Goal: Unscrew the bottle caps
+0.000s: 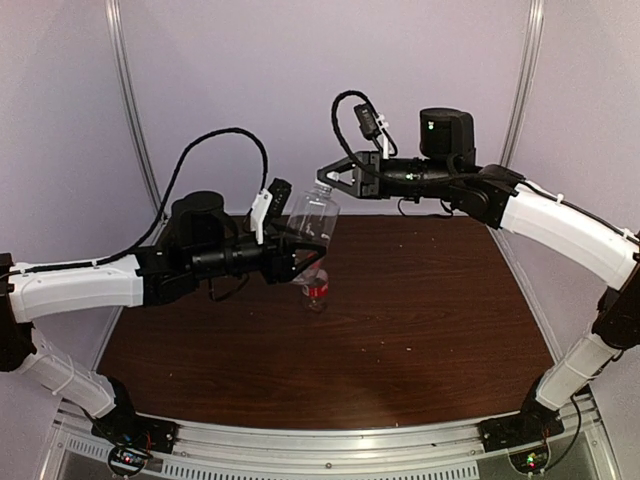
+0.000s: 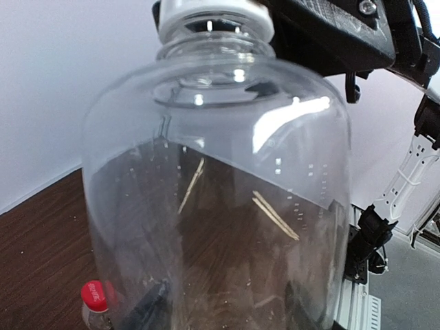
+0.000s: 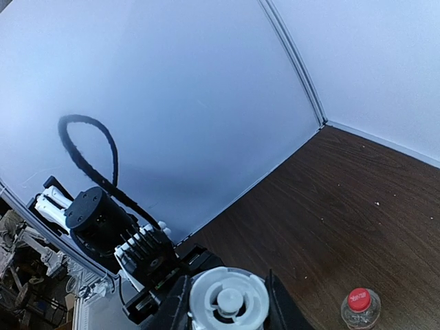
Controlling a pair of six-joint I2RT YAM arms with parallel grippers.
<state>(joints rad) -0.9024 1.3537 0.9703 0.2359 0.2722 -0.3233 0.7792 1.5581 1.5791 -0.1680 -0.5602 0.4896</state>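
The taller clear unlabelled bottle (image 1: 314, 216) hangs tilted above the table, and my left gripper (image 1: 303, 256) is shut on its body. In the left wrist view this bottle (image 2: 220, 179) fills the frame, with dark fingers (image 2: 148, 309) showing through its wall. Its white cap (image 3: 228, 300) sits between the black fingers (image 3: 173, 309) of my right gripper (image 1: 328, 180), which is shut on it. This same white cap (image 2: 213, 15) shows at the top of the left wrist view. The shorter bottle (image 1: 316, 292) with a red label stands upright on the table below, its red cap (image 3: 359, 300) on.
The brown table (image 1: 420, 320) ends at pale walls behind and on both sides. A metal rail (image 1: 330, 440) runs along the near edge, with both arm bases on it. A black cable (image 1: 215, 140) loops above the left arm.
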